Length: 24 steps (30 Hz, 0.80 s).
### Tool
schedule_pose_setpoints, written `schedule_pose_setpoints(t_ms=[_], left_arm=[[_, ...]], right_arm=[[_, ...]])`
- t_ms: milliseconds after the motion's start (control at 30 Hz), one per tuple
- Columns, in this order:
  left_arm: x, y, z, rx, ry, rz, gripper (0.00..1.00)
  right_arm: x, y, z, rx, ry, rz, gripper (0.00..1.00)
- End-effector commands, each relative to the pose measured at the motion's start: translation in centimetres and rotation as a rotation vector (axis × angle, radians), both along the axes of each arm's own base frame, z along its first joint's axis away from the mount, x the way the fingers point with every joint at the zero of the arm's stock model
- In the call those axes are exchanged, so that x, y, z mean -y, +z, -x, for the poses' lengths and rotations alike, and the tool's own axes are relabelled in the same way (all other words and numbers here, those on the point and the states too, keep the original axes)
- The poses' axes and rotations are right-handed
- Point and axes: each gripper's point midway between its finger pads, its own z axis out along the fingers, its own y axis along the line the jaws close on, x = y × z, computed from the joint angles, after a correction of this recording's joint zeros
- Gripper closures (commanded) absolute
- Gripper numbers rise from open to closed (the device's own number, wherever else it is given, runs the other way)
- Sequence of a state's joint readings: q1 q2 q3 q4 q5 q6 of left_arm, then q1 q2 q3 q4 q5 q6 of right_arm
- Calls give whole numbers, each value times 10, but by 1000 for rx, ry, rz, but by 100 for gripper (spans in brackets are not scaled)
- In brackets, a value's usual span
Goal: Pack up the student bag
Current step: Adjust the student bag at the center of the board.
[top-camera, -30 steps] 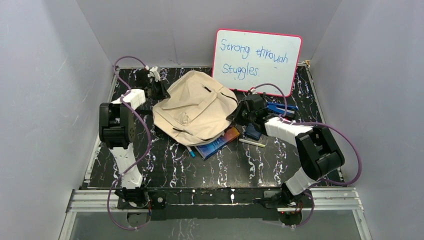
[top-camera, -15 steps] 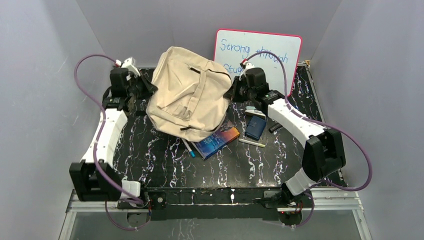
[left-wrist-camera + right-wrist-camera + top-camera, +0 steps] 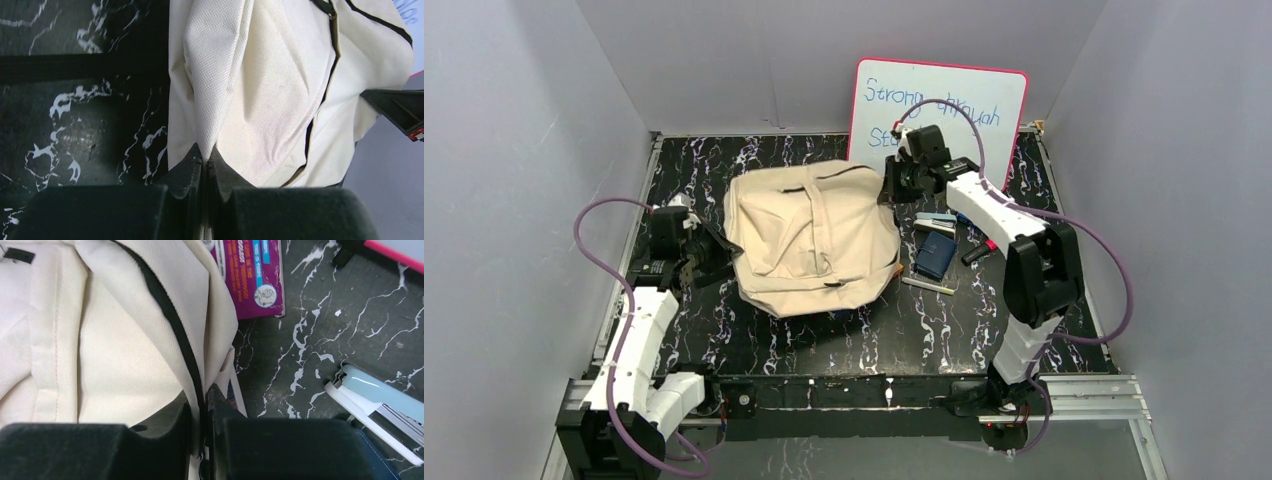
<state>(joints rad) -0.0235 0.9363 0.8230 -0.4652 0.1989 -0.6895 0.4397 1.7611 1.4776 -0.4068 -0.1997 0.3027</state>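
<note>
The student bag (image 3: 809, 240), a cream canvas backpack with dark zip lines, hangs raised between both grippers over the middle of the table. At its left edge my left gripper (image 3: 717, 256) is shut on a fold of its fabric; the left wrist view has the cloth (image 3: 260, 100) pinched between the jaws (image 3: 205, 156). My right gripper (image 3: 887, 188) holds the bag's back right corner. In the right wrist view its jaws (image 3: 202, 397) are shut on the cream edge (image 3: 115, 340) along the black zip strip.
A whiteboard (image 3: 954, 100) leans on the back wall. Right of the bag lie a pale blue stapler (image 3: 934, 222), a dark blue case (image 3: 936, 255), a pen (image 3: 927, 286) and a black marker (image 3: 977, 252). A purple book (image 3: 250, 275) shows partly under the bag.
The bag was lower a second ago; now it hangs raised between both grippers, covering the colourful book and pen at the front. The left arm moved nearer.
</note>
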Motion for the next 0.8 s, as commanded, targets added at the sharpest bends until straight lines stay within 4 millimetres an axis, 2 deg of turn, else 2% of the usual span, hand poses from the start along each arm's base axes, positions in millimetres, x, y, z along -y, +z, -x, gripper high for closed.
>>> schedule_pose_setpoints(t_ms=[0, 67, 133, 233, 300, 367, 433, 533, 667, 767], left_arm=[[-1, -28, 6, -88, 35, 21, 91], [-5, -30, 2, -92, 45, -6, 76], [-8, -20, -4, -72, 39, -30, 70], [-15, -1, -8, -29, 36, -82, 66], [-18, 15, -12, 13, 18, -118, 65], [-12, 30, -14, 61, -40, -120, 65], [4, 37, -14, 94, -131, -79, 65], [44, 34, -5, 113, -280, -11, 67], [116, 11, 25, 120, -505, -54, 67], [158, -7, 50, 91, -635, -43, 68]], right_arm=[[7, -2, -31, 91, -31, 27, 74], [9, -8, -32, 83, -43, 35, 63], [14, -4, -32, 97, -65, 44, 54], [29, 17, -29, 158, -114, 79, 39], [44, 30, -23, 190, -146, 120, 34], [55, 43, -11, 214, -163, 133, 31], [56, 52, 7, 210, -148, 101, 32], [34, 59, 47, 164, -21, -36, 36], [10, 46, 97, 75, 109, -100, 41], [2, 31, 125, -1, 161, -116, 44]])
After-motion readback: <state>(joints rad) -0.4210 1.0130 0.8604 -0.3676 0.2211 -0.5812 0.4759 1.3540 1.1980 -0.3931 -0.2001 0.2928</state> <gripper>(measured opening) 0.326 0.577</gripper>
